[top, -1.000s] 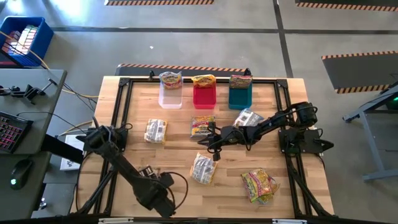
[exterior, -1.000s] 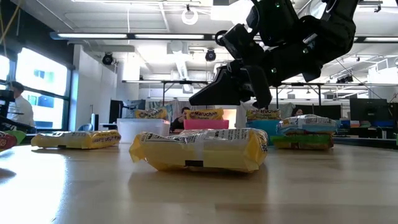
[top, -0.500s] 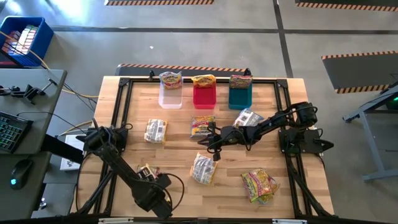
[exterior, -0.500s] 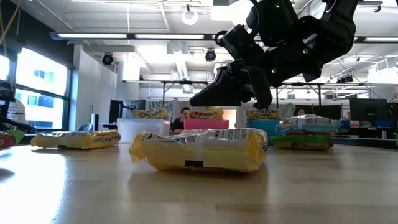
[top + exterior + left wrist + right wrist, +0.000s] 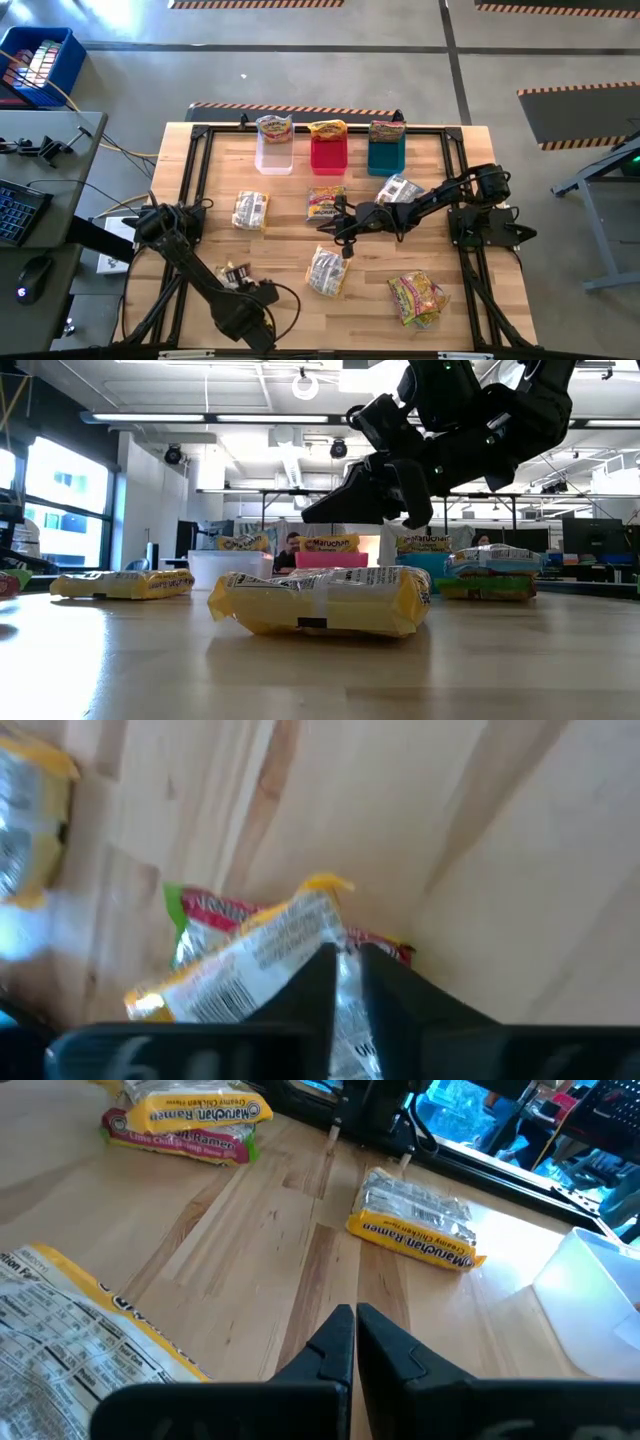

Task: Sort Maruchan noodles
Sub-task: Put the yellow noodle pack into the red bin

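Yellow-and-silver packet (image 5: 262, 948) is now under the closing left gripper (image 5: 345, 956). Its fingers, wide a second ago, have drawn in narrow on the crinkly edge at the counter's (image 5: 290, 250) 7 o'clock corner (image 5: 233, 272). That reads as a pick under way, with the carry to a bin still ahead. A red-and-green packet (image 5: 205, 907) shows just behind that one; I cannot tell whether it will be caught too.

The three bins (image 5: 327, 152) stand at 12 o'clock, each already with a packet in it. The right gripper (image 5: 324, 228) hangs over the centre, fingers shut and empty, and has not moved. It and the loose packets (image 5: 327, 270) around it lie between the left arm and the bins.
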Controlling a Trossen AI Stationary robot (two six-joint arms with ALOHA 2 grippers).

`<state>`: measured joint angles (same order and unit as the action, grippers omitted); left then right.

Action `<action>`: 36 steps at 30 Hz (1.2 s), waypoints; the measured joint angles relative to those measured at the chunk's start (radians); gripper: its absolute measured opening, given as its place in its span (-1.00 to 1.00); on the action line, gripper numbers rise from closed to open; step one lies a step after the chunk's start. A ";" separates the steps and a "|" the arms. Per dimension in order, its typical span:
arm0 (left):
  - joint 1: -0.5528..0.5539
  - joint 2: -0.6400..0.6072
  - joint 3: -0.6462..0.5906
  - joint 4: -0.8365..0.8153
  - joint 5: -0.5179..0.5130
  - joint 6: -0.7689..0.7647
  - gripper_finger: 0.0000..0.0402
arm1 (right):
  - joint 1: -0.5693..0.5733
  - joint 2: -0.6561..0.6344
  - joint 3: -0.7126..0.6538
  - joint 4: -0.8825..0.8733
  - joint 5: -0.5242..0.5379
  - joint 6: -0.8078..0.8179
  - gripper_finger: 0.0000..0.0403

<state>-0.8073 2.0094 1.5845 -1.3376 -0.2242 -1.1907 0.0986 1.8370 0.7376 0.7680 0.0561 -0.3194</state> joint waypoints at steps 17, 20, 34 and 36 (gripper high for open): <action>0.016 -0.013 0.000 -0.045 0.145 -0.011 -0.72 | 0.000 0.000 0.000 -0.008 0.000 0.049 -1.00; 0.019 -0.013 0.000 -0.046 0.160 -0.014 -0.55 | 0.000 0.000 0.000 -0.007 0.000 0.050 -1.00; 0.012 0.051 0.000 -0.065 0.227 -0.038 -0.14 | 0.000 0.000 0.000 -0.010 0.001 0.068 -1.00; 0.009 0.071 0.001 -0.080 0.235 -0.033 -0.16 | 0.000 0.000 0.000 -0.008 0.001 0.075 -1.00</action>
<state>-0.7987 2.0801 1.5852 -1.4176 0.0111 -1.2233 0.0982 1.8370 0.7376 0.7604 0.0566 -0.2440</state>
